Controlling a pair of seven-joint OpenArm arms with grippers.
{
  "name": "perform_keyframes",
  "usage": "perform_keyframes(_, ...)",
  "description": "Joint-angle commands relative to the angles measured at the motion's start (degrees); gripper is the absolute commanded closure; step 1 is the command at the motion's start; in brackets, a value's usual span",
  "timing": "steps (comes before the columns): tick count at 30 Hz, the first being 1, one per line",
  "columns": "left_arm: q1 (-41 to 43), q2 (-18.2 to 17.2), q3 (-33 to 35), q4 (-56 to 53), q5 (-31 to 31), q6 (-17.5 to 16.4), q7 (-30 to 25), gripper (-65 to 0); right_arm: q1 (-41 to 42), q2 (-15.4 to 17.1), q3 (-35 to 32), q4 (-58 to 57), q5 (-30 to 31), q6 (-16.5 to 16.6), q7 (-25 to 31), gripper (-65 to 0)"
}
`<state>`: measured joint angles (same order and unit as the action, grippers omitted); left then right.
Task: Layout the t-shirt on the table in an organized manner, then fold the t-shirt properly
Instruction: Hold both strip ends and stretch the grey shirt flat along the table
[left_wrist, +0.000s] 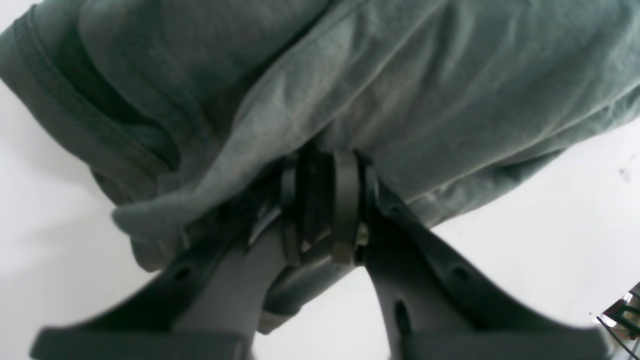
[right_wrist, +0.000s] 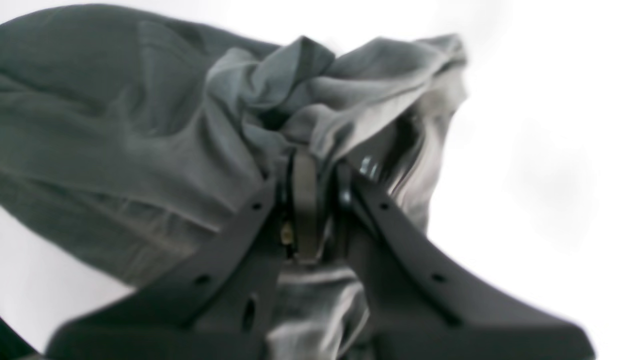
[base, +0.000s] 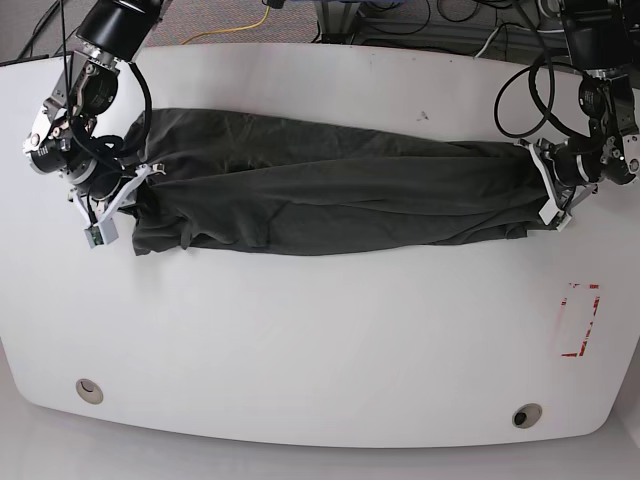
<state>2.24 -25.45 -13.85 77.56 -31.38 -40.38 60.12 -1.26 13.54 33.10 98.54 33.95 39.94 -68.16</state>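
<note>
While the t-shirt (base: 330, 195) lies stretched in a long wrinkled band across the far half of the table (base: 320, 340), each end is pinched by one arm. Left gripper (left_wrist: 325, 170): jaws closed on bunched grey-green cloth beside a hemmed edge. Right gripper (right_wrist: 312, 170): jaws clamped together on a gathered fold. Surface: glossy white, with two round grommet holes (base: 89, 389) near the front edge and a red tape rectangle (base: 580, 320). Background: cables (base: 240, 25) on the floor behind.

Bright even light, blown-out whites, soft blurry wrist views
</note>
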Motion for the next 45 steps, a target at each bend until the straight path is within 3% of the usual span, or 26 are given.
perform_keyframes(1, 0.6, -0.7, 0.1, -0.2, 3.2, 0.4, 3.7, -7.4, -0.9, 1.0, 0.8, 2.2, 0.8, 0.1, 0.9, -3.5)
perform_keyframes(16, 0.6, -2.0, 0.1, -0.2, 3.2, 0.4, 3.7, -7.4, -8.0, 1.0, 2.1, 2.2, 0.8, 0.1, 1.1, -4.8)
perform_keyframes(18, 0.6, -2.0, 0.1, -0.2, 3.2, 0.4, 3.7, -7.4, -8.4, 1.0, 4.0, 2.3, 0.8, 0.1, 1.1, -8.9)
perform_keyframes(27, 0.6, -2.0, 0.1, -0.2, 3.2, 0.4, 3.7, -7.4, -10.7, 1.6, 12.0, 4.4, 0.5, 0.1, 1.0, -45.8)
perform_keyframes(30, 0.6, -2.0, 0.1, -0.2, 3.2, 0.4, 3.7, -7.4, -11.9, 1.6, 14.9, 7.7, 0.8, 0.1, 1.0, -51.7)
perform_keyframes(34, 0.6, -2.0, 0.1, -0.2, 3.2, 0.4, 3.7, -7.4, -12.1, 1.4, 16.5, 13.2, 1.2, 0.1, 0.6, -52.5)
perform_keyframes(42, 0.7, -2.0, 0.1, -0.3, 3.2, 0.4, 3.7, -7.4, -5.0, 0.9, 10.0, 14.0, 8.9, 0.1, -3.9, -52.0)
perform_keyframes(45, 0.7, -2.0, 0.1, -0.3, 3.2, 0.4, 3.7, -7.4, -2.2, -1.4, 6.2, 11.3, 8.8, 0.1, -4.1, -46.6)
